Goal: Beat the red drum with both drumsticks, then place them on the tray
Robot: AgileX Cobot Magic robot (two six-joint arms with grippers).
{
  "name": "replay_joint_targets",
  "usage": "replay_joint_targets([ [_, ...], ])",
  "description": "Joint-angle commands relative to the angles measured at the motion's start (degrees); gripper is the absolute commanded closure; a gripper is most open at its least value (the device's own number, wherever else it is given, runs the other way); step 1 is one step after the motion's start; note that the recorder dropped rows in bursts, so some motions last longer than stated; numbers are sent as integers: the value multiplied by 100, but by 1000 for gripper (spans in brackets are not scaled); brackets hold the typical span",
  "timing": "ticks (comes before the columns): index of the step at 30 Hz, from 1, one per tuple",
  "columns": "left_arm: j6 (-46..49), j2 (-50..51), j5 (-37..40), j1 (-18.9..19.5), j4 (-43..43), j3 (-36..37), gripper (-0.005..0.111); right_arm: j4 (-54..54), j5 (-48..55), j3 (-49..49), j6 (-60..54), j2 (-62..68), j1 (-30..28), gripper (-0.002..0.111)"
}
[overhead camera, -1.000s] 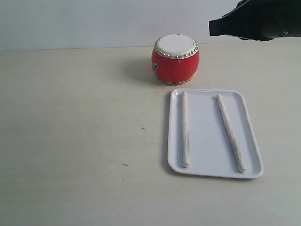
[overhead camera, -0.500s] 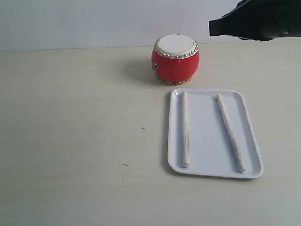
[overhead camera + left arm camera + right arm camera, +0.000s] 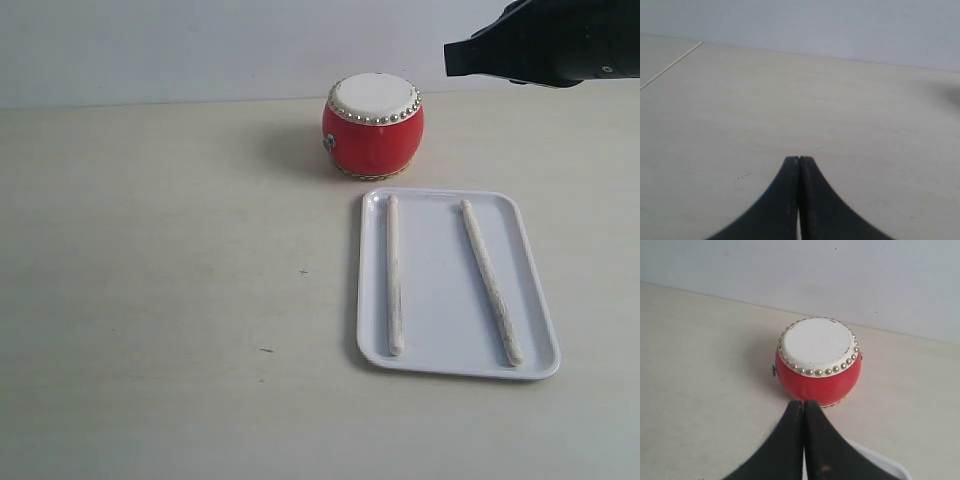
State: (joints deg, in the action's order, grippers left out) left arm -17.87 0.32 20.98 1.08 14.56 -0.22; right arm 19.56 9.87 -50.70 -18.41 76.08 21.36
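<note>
From outside, both drumsticks (image 3: pixel 394 275) lie apart on the tray (image 3: pixel 440 194) beside the red drum (image 3: pixel 373 125), one per arm, I'd guess. Left wrist: left fingers (image 3: pixel 789 180) pressed together, empty, above the desk (image 3: pixel 740 100). Right wrist: right fingers (image 3: pixel 790 425) pressed together, empty, facing the red drum.

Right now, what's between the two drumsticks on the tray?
Nothing but bare white tray floor. The drumsticks lie apart without touching, and the gap widens toward the near end. The exterior view shows this.
</note>
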Motion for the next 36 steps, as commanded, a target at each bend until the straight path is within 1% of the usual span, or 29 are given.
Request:
replay_joint_targets([
  [1, -29, -32, -7, 29, -32, 22, 107, -1, -63, 9, -38, -25, -6, 108],
  [5, -29, -32, -7, 29, -32, 22, 107, -56, -76, 9, -335, -25, -6, 108],
  [12, -29, -32, -7, 29, -32, 22, 107, 20, -135, 9, -219, -52, -6, 108],
  [14, -29, -32, -7, 29, -32, 22, 107, -13, 2, 22, -189, -171, -6, 108],
  [17, -29, -32, -7, 29, -32, 22, 107, -32, 42, 300, -164, -576, -60, 108],
  [21, -29, -32, -7, 29, -32, 22, 107, -12, 54, 897, 222, -1592, -210, 108],
  [25, -29, -32, -7, 29, -32, 22, 107, -8, 153, 1670, 747, -3078, -496, 108],
  [27, -29, -32, -7, 29, -32, 22, 107, -8, 215, 2061, 851, -3902, -675, 108],
  [28, -29, -32, -7, 29, -32, 22, 107, -8, 269, 2390, 851, -4660, -862, 108],
  [29, -29, -32, -7, 29, -32, 22, 107, -8, 269, 2506, 851, -4929, -953, 108],
  [30, -29, -32, -7, 29, -32, 22, 107, -8, 337, 2742, 861, -5503, -1213, 108],
  [32, -29, -32, -7, 29, -32, 22, 107, -22, 417, 2937, 849, -6065, -1501, 108],
  [36, -29, -32, -7, 29, -32, 22, 107, -152, 462, 2975, 849, -6608, -1568, 108],
])
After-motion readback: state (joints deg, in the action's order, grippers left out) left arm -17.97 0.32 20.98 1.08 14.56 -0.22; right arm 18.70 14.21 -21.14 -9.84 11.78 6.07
